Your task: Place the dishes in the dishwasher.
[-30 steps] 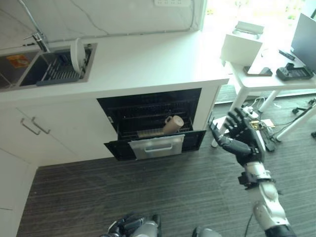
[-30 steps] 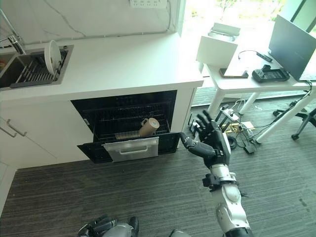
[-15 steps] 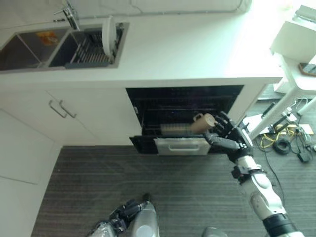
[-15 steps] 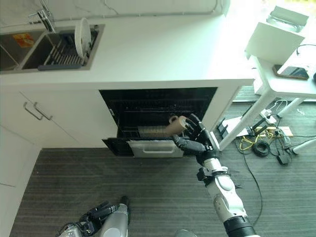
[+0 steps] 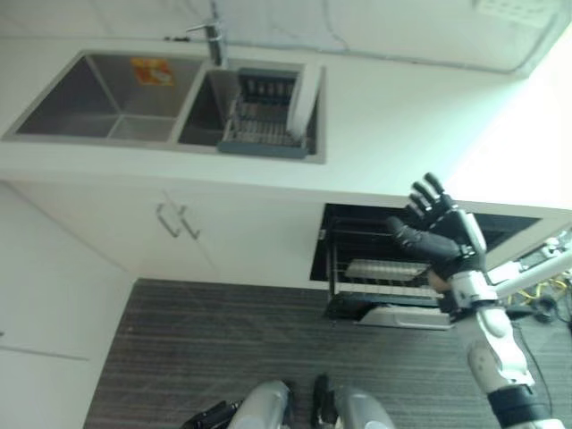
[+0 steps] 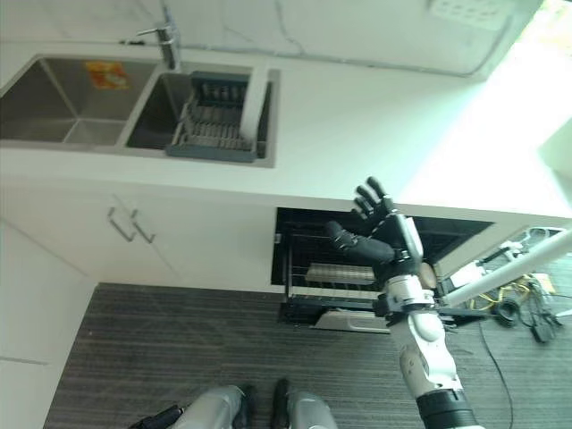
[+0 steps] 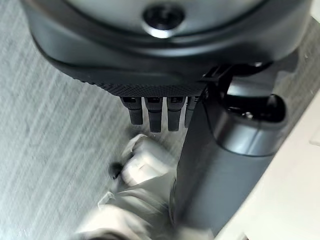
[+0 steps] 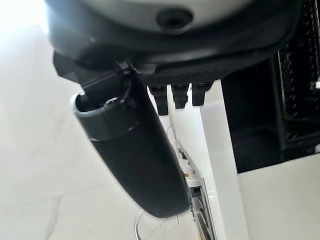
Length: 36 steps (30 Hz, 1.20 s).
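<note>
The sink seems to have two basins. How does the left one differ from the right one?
The left basin looks wider and holds no dishes, with an orange sticker on its back wall. The right basin is narrower and holds a dark dish rack with a white plate standing on edge in it. The tap stands behind the wall between them. Both are grey metal, set into the same white countertop.

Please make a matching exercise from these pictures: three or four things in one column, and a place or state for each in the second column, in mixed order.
Things:
1. white plate
2. right hand
3. dishwasher
4. faucet

Places or states:
A. open, below the counter
B. standing upright in the sink rack
C. raised, fingers spread, holding nothing
D. behind the sink, between the two basins

Pairs: 1-B, 2-C, 3-A, 4-D
</note>
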{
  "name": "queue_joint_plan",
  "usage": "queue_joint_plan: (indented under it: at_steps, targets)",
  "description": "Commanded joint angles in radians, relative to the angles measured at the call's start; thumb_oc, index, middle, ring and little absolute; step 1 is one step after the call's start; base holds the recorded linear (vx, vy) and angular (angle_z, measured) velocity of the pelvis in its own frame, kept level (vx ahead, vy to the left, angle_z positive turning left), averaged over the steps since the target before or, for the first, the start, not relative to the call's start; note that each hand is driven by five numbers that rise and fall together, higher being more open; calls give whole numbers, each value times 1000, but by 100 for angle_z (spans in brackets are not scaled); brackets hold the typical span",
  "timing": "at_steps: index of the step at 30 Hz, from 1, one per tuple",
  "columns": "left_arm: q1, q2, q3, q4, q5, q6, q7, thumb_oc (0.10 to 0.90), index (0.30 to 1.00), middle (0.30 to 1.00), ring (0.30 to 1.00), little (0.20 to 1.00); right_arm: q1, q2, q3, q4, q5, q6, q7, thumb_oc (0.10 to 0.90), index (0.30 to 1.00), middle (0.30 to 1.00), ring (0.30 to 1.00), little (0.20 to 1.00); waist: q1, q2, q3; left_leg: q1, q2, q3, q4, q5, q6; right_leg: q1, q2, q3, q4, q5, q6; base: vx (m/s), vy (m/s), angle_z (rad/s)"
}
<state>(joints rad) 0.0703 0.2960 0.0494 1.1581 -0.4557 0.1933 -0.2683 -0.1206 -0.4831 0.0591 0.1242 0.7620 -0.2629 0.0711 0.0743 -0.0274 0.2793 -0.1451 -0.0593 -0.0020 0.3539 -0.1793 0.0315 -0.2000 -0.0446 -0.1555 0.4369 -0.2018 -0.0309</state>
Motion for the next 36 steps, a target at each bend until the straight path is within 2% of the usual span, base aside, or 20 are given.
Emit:
queue_joint_plan:
  at_steps: [1,2,3,4,5,6,8,11,14,16,17,20,23,24,25,26,29,31,33,36]
  targets:
    - [9,-43,-38,2,58,-32,-45,800,900,900,900,900,-73,-33,-67,-99,9,-135,12,800,900,900,900,900,-32,-29,-4,88,-41,94,5,20,11,143,-48,-17,-137,10,66,108,-50,-6]
    - [10,-49,-51,-6,68,-36,-42,800,900,900,900,900,-73,-28,-71,-101,0,-141,2,800,900,900,900,900,-31,-31,14,46,-36,96,90,30,-3,152,-47,-10,-137,10,60,71,-13,2]
    - [12,-55,-59,-14,73,-34,-36,800,900,900,900,900,-78,-22,-73,-101,-6,-143,-3,800,900,900,900,900,-28,-28,24,27,-28,82,106,28,-7,155,-42,-1,-137,12,59,115,131,37]
    - [15,-62,-62,-17,74,-26,-27,800,900,900,900,900,-88,-6,-76,-97,-25,-138,3,800,900,900,900,900,-26,-18,27,46,-1,51,21,31,-6,164,-38,10,-137,9,64,108,136,26]
    - [15,-63,-62,-17,74,-26,-27,800,900,900,900,900,-87,-6,-76,-97,-25,-138,3,800,900,900,900,900,-25,-19,29,52,-2,52,15,33,-6,166,-39,11,-137,9,65,195,360,21]
    - [22,-69,-56,-7,103,-31,-32,800,900,900,900,900,-98,-4,-71,-103,-66,-127,-9,800,900,900,900,900,-20,12,29,22,76,6,-54,130,-61,187,-23,23,-137,-10,71,150,338,-6]
    - [29,-77,-47,0,107,-29,-35,800,900,900,900,900,-116,-17,-63,-100,-69,-129,-35,800,900,900,900,900,2,32,37,-68,135,-45,-54,199,-106,223,-18,38,-137,-42,72,146,371,-8]
    - [16,-75,-23,35,87,-19,-24,800,900,900,900,900,-124,-12,-59,-104,-80,-136,-73,800,900,900,900,900,-8,48,18,-71,167,-2,-54,107,-106,230,-56,-4,-137,-49,88,77,297,-76]
    - [22,-70,-38,46,103,-30,4,800,900,900,900,900,-71,-5,-61,-108,-73,-145,-80,800,900,900,900,900,-18,56,-19,-13,140,-16,-54,43,-91,202,-96,-19,-137,-26,114,96,210,-50]
    - [31,-73,-41,58,75,-3,12,800,900,900,900,900,-57,3,-66,-101,-63,-156,-58,800,900,900,900,900,-19,51,-36,4,130,-4,-54,14,-79,172,-117,-29,-137,-15,127,51,46,-39]
    - [36,-78,-40,67,81,-27,27,800,900,900,900,900,-54,6,-62,-107,-70,-154,-60,800,900,900,900,900,-19,49,-39,5,132,1,-54,5,-76,164,-120,-30,-137,-16,130,19,-27,-11]
    - [38,-75,-57,55,150,-60,63,800,900,900,900,900,-42,6,-60,-120,-71,-167,-78,800,900,900,900,900,-18,45,-50,-3,143,3,-54,1,-77,167,-109,-41,-137,-24,127,67,-122,-5]
    - [22,-74,-67,42,130,-58,78,800,900,900,900,900,-52,-18,-65,-151,-86,-205,-85,800,900,900,900,900,-28,32,-40,26,148,-11,-54,2,-84,168,-86,-20,-137,-37,99,141,-267,-1]
    - [27,-78,-67,25,93,-69,106,800,900,900,900,900,-64,-41,-71,-173,-87,-213,-79,800,900,900,900,900,-14,-9,-12,71,105,6,-54,96,-80,178,-100,8,-137,-34,76,188,-297,-9]
    - [27,-76,-64,22,86,-71,110,800,900,900,900,900,-67,-41,-69,-174,-101,-223,-86,800,900,900,900,900,-7,-14,7,40,93,-4,9,123,-83,189,-95,19,-137,-33,69,177,-271,-27]
    - [27,-73,-60,13,86,-70,111,800,900,900,900,900,-73,-41,-68,-179,-113,-230,-97,800,900,900,900,900,-3,-13,23,9,82,-8,58,127,-78,196,-83,30,-137,-28,63,105,-97,-36]
    - [37,-73,-63,1,121,-76,96,800,900,900,900,900,-78,-20,-79,-200,-164,-241,-118,800,900,900,900,900,7,22,39,-14,74,-3,-54,174,-75,219,-48,35,-137,-34,65,185,90,-3]
    - [50,-81,-64,8,154,-83,88,800,900,900,900,900,-87,-18,-79,-203,-202,-263,-150,800,900,900,900,900,24,52,47,-79,74,1,-54,209,-89,251,-16,24,-137,-53,60,224,168,0]
    - [49,-79,-64,26,144,-84,91,800,900,900,900,900,-109,-22,-72,-202,-226,-280,-171,800,900,900,900,900,33,48,28,-93,74,14,-54,135,-74,262,-25,16,-137,-63,71,157,171,-12]
    - [47,-82,-42,38,124,-82,121,800,900,900,900,900,-132,-24,-50,-231,-279,-325,-195,800,900,900,900,900,56,52,-10,-76,67,-7,-54,71,-37,290,-35,-24,-137,-63,97,206,164,-60]
